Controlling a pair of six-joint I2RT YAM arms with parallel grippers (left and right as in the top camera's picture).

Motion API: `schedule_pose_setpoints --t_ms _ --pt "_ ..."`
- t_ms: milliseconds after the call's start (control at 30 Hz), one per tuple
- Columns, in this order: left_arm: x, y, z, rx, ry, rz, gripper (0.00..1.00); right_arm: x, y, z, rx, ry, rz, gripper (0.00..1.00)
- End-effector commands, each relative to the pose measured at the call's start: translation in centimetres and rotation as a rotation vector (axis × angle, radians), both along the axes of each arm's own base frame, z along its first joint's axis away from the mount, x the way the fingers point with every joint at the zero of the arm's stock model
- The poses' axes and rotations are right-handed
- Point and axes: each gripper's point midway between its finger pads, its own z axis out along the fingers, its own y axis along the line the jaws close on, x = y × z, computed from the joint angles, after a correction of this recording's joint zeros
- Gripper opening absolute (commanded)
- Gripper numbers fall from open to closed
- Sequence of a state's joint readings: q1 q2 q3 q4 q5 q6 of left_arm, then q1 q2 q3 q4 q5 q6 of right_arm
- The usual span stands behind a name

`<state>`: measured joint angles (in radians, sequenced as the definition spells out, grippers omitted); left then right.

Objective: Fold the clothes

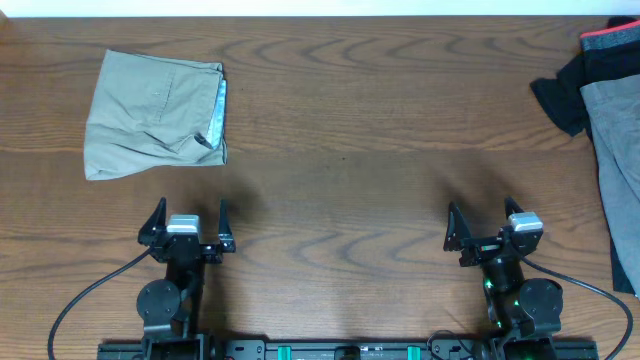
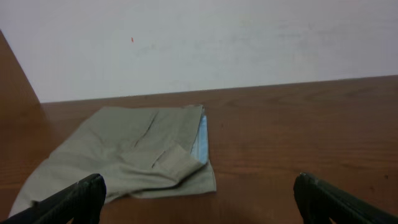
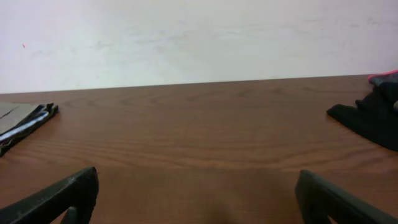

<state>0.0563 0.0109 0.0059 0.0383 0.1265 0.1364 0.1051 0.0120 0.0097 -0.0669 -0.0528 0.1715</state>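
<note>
While both arms sit at the near edge of the counter (image 1: 350,150), the overhead view shows the left claw (image 1: 191,212) spread wide and holding nothing. The clothes (image 1: 155,113), a folded khaki bundle, lie flat ahead of it and slightly to its left, well apart from its tips. The right claw (image 1: 480,215) is likewise wide and empty; ahead and far to its right a black garment (image 1: 562,95) with red trim overlaps a grey garment (image 1: 620,150) at the counter's edge. From the left wrist, two dark fingers (image 2: 78,196) frame the bottom corners, and the bundle lies ahead, left of centre, with its pale blue lining (image 2: 200,140) showing along the right-hand edge. From the right wrist, the right fingers (image 3: 68,190) stand far apart over bare wood. Far ahead-left a layered fabric edge peeks in, probably the same bundle, though too little shows to be sure, and the black cloth sits ahead-right.
</note>
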Motion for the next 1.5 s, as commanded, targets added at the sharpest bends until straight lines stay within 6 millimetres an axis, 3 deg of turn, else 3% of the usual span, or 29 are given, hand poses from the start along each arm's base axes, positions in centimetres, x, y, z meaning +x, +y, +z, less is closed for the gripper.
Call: schedule_pose_setpoints --t_ms 0,367,600,1467 --pt "0.0 0.0 0.3 0.018 -0.015 0.003 0.98 0.0 0.0 -0.1 0.0 -0.002 0.0 0.99" --pt "0.0 0.0 -0.2 0.017 0.004 0.003 0.98 0.0 0.0 -0.1 0.0 -0.002 0.0 0.99" --pt "-0.3 0.0 -2.4 0.012 0.095 0.003 0.98 0.0 0.0 -0.1 0.0 -0.002 0.0 0.99" --pt "-0.2 0.0 -2.5 0.012 0.099 0.003 0.98 0.0 0.0 -0.1 0.0 -0.002 0.0 0.99"
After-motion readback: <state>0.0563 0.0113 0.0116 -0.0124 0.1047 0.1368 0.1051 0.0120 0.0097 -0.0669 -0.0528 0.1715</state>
